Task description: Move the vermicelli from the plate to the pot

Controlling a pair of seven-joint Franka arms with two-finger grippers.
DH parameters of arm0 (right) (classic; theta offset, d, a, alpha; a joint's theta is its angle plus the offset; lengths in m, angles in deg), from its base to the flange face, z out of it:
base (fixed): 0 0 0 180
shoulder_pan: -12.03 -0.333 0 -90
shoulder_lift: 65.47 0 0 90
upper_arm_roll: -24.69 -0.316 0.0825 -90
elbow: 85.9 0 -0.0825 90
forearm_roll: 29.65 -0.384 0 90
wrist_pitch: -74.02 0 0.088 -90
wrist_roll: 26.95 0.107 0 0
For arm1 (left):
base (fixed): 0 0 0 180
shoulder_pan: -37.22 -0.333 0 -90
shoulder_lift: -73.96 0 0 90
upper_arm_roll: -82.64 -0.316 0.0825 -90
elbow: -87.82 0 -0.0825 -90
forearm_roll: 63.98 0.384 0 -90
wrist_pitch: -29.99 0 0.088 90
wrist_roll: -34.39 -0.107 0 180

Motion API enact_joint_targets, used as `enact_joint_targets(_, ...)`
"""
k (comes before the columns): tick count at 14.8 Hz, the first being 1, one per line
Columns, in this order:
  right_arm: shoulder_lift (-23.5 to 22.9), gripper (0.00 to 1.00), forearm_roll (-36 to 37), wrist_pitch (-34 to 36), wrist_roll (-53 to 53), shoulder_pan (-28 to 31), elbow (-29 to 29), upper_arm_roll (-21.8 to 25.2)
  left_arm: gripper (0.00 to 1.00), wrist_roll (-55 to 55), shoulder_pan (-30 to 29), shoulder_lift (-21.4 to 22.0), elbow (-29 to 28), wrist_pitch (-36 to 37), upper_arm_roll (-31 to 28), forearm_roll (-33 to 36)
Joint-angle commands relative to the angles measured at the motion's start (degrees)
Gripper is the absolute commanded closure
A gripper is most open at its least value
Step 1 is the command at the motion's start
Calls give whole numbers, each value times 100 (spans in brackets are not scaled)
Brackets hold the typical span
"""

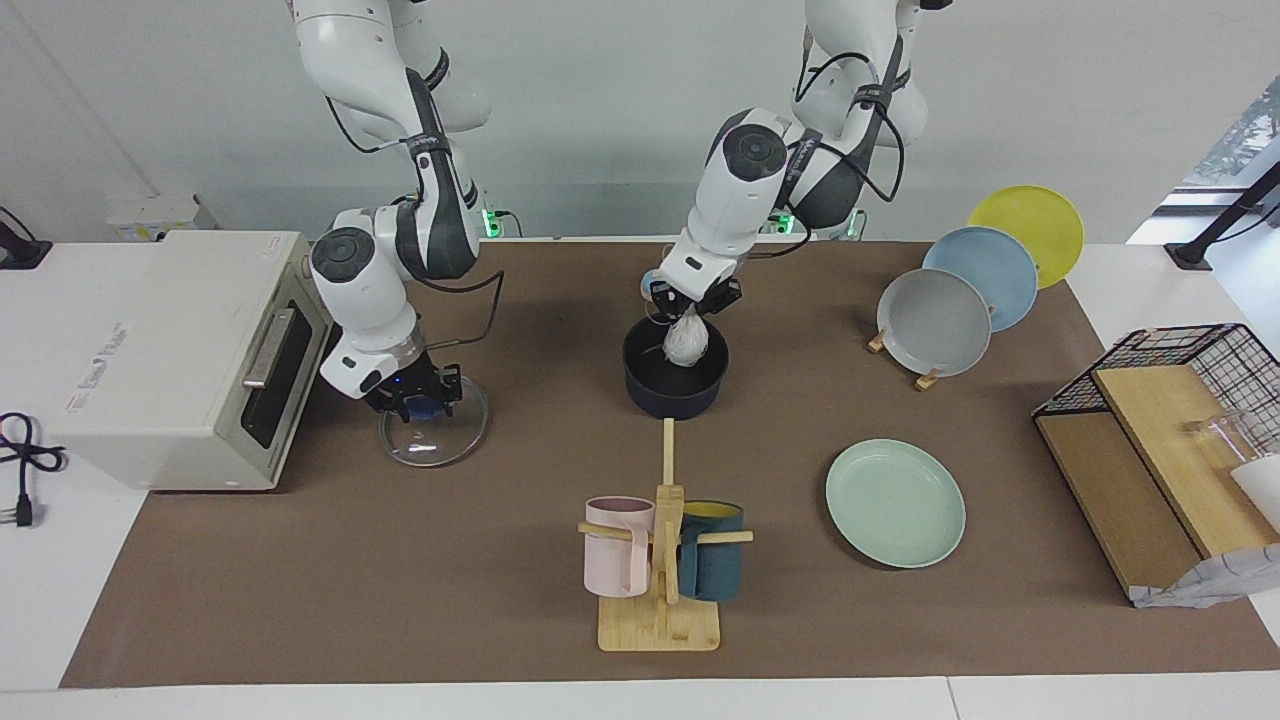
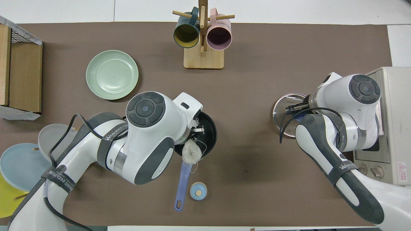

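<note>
Now | left tool holds vermicelli over pot rim

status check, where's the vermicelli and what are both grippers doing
Left gripper shut on vermicelli, hanging over the pot. Right gripper shut on the glass lid's knob. Plate bare. Nothing in the way.
</note>
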Motion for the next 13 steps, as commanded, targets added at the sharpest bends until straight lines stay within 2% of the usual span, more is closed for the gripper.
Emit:
enact_joint_targets(1, 28, 63, -33, 731, -164, 22, 561, -38, 100, -33, 142, -96, -280, -565, -86, -27)
enact_joint_targets(5, 353, 63, -41, 1619, -120, -154, 1027, -47, 100, -59, 186, -457, -289, -1024, -95, -18)
enact_joint_targets(8, 520, 63, -41, 2051, 212, -417, 1221, -47, 100, -488, 151, -484, -298, -1095, -95, -10)
enact_joint_targets(9, 599, 63, -41, 2121, 310, -496, 1230, -47, 26, -621, 151, -484, -289, -1043, -104, -10)
enact_joint_targets(10, 687, 63, -41, 2183, 398, -584, 1230, -47, 0, -631, 151, -475, -281, -1025, -104, -1)
enact_joint_targets(13, 828, 63, -50, 2306, 828, -821, 1239, -55, 0, -640, 64, -195, -167, -535, -139, 61)
